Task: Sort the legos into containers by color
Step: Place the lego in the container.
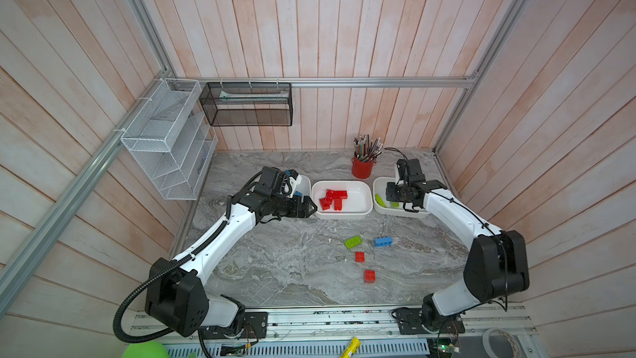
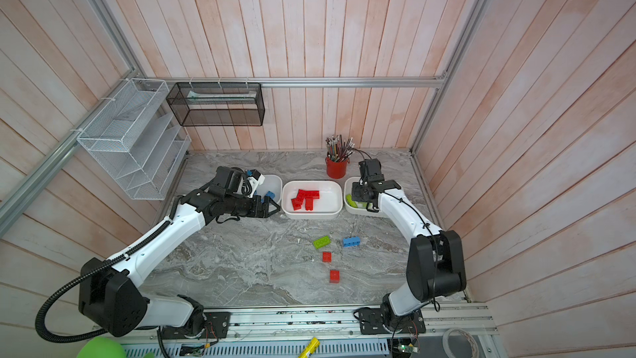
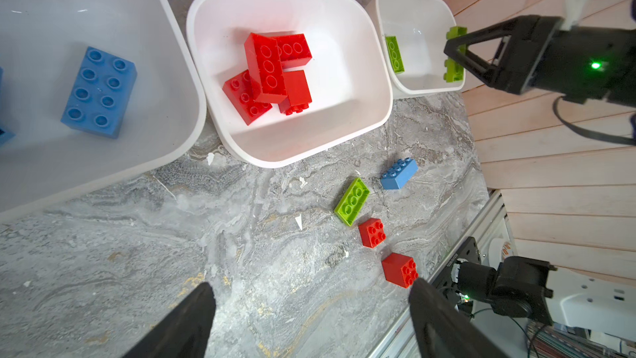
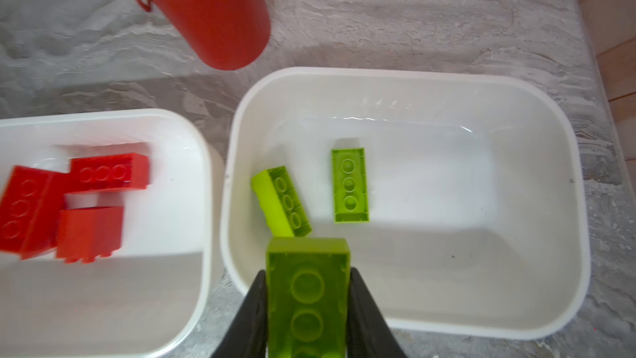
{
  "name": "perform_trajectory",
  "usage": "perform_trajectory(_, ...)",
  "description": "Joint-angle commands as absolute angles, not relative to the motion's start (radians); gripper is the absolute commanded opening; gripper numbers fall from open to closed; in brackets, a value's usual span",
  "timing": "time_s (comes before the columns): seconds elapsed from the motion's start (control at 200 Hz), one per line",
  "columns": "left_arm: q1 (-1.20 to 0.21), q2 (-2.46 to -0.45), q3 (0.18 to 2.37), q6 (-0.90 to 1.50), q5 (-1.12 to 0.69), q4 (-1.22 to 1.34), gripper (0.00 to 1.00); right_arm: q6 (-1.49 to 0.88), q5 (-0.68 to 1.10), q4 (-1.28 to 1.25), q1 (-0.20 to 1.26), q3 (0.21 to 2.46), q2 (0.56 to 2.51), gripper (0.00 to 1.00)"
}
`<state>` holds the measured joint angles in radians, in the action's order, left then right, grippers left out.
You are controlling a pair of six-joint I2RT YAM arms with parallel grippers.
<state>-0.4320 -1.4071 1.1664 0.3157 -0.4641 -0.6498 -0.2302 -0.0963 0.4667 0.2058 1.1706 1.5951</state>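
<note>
Top views: left gripper (image 1: 311, 208) spread wide and empty above the marble table (image 1: 275, 270), its tips just beside the near corner of the red-brick tub (image 1: 340, 182); blue-brick tub (image 1: 304, 180) just beside its wrist. Right gripper (image 1: 395, 198) above the green-brick tub (image 1: 378, 182), its jaws hidden from here. Four loose legos lie between the arms, well apart from both grippers: loose green brick (image 1: 353, 242), loose blue brick (image 1: 383, 241), small red brick (image 1: 359, 256), outer red brick (image 1: 369, 276). Left wrist view: nothing between the left fingers (image 3: 192, 315); all four loose legos lie ahead of them. Right wrist view: right jaws narrowed on the long sides of the held green brick (image 4: 308, 297), underside to the camera, over the tub's near rim; just beyond the fingertips, on the tub floor, a flat green brick (image 4: 349, 184) and a tilted green brick (image 4: 280, 201)
</note>
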Motion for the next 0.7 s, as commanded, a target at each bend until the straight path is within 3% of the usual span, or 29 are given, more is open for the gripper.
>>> perform_trajectory(0.0,-0.437,-1.421,1.196,0.330,-0.481,-0.620,0.90,-0.154,-0.007,0.427,0.157,1.220,1.679,0.25)
perform_trajectory(0.345,-0.437,-1.450,1.204,0.331,-0.472,-0.623,0.90,-0.095,0.062,0.432,0.089,1.325,1.903,0.31)
perform_trajectory(0.55,-0.436,-1.453,1.221,0.314,-0.460,-0.648,0.90,-0.077,0.045,0.482,0.096,1.354,1.873,0.60)
perform_trajectory(0.695,-0.422,-1.447,1.221,0.295,-0.454,-0.666,0.90,-0.054,0.019,0.553,0.148,1.353,1.754,0.62)
